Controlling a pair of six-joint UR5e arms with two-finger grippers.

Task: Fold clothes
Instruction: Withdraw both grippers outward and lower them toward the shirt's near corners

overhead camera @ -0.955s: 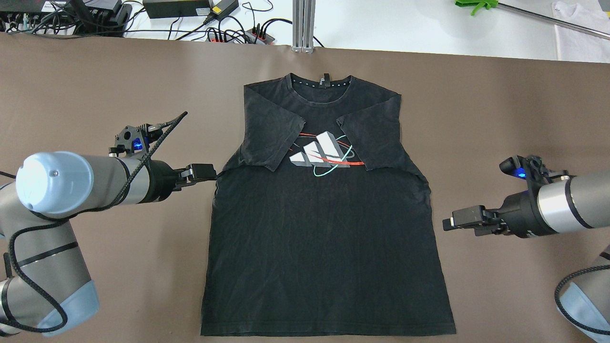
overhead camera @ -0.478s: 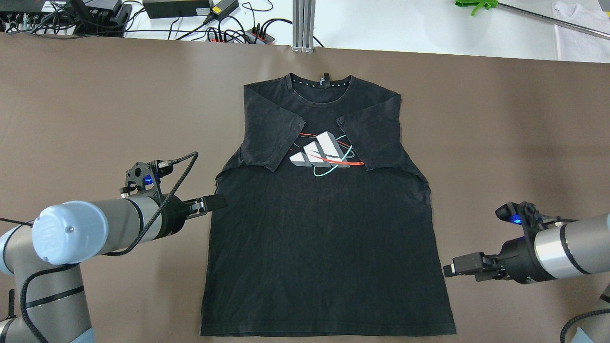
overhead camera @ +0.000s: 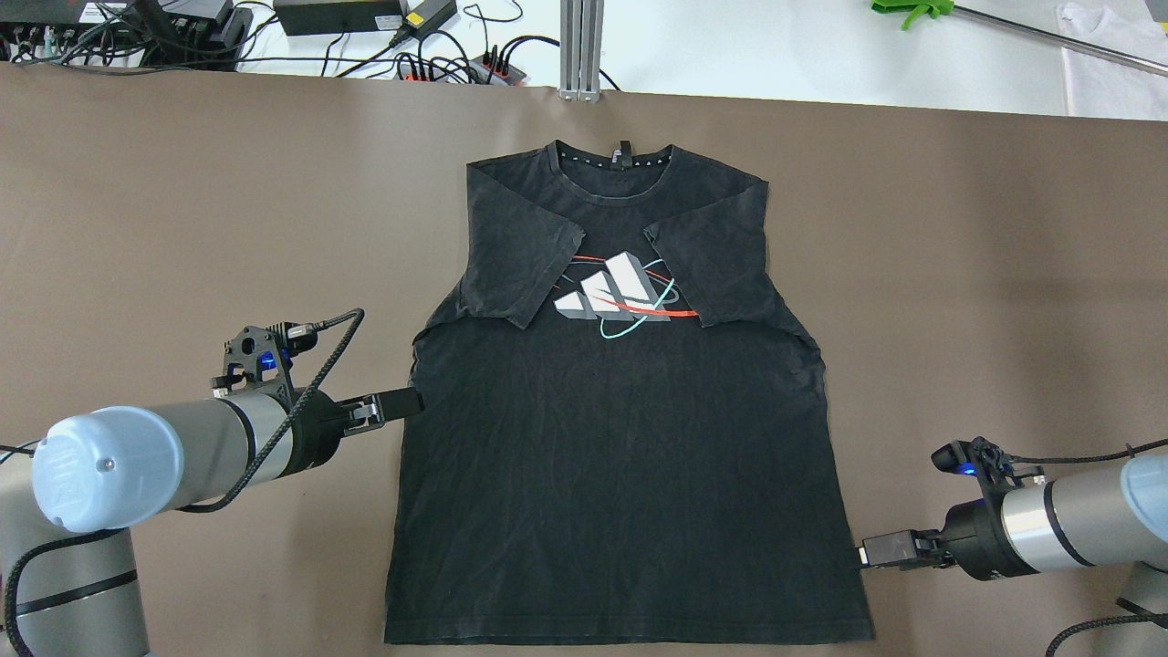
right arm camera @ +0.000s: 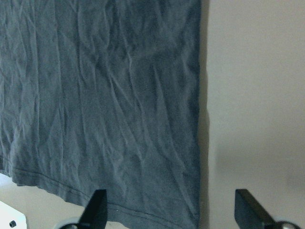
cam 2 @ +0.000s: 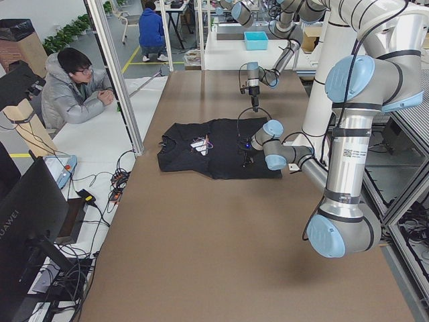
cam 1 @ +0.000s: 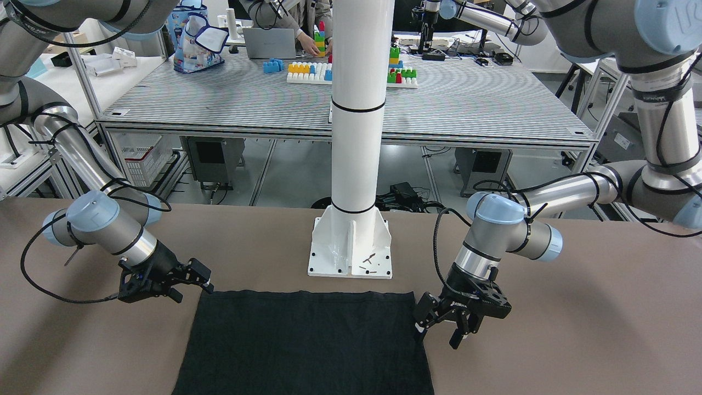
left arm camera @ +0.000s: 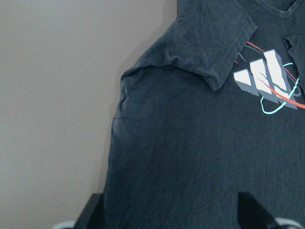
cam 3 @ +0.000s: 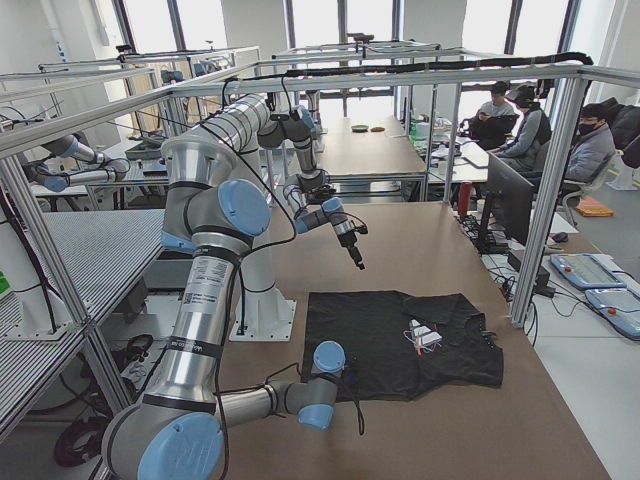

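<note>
The clothes are one black T-shirt (overhead camera: 620,456) with a white, red and teal chest print, lying flat with both sleeves folded inward. It also shows as the shirt (cam 1: 307,340) and the shirt (cam 2: 214,147). My left gripper (overhead camera: 412,401) is open at the shirt's left side edge, below the folded sleeve. In the left wrist view its fingers (left arm camera: 95,212) stand wide apart with one at that edge. My right gripper (overhead camera: 865,552) is open at the right side edge near the hem. Its fingers (right arm camera: 97,205) straddle that edge. Neither holds fabric.
A white pole's base plate (cam 1: 351,247) stands just behind the hem. Cables and power strips (overhead camera: 438,64) and an aluminium post (overhead camera: 580,46) line the far edge, with a white cloth (overhead camera: 1109,55) at far right. A seated person (cam 2: 74,87) is beyond the table's far side.
Both grippers have moved along the shirt's side edges toward the hem. The right one travelled farther and now sits near the hem corner. The shirt has not moved.
</note>
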